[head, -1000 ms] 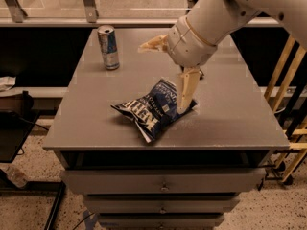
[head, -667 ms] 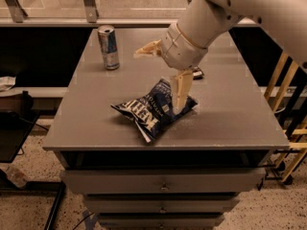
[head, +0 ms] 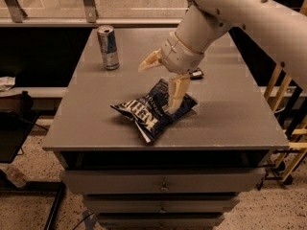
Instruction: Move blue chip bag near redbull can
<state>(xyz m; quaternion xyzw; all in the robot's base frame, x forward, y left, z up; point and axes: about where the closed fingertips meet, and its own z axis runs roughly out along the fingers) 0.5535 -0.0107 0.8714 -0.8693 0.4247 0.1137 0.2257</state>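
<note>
The blue chip bag (head: 152, 110) lies crumpled near the front middle of the grey table (head: 86, 114). The redbull can (head: 108, 47) stands upright at the table's back left, well apart from the bag. My gripper (head: 157, 89) hangs over the bag's right half and is open wide. One finger (head: 175, 96) points down onto the bag's right part. The other finger (head: 149, 61) sticks out to the left, above the table. Nothing is between them.
A small dark snack bar wrapper (head: 195, 74) lies on the table just behind my wrist. The table is a drawer cabinet with drawers (head: 163, 181) below. A wooden frame (head: 288, 109) stands to the right. A dark shelf (head: 14, 128) is at the left.
My gripper has moved a little to the left over the bag, its lower finger now on the bag's right part. The bag and the can have not moved.
</note>
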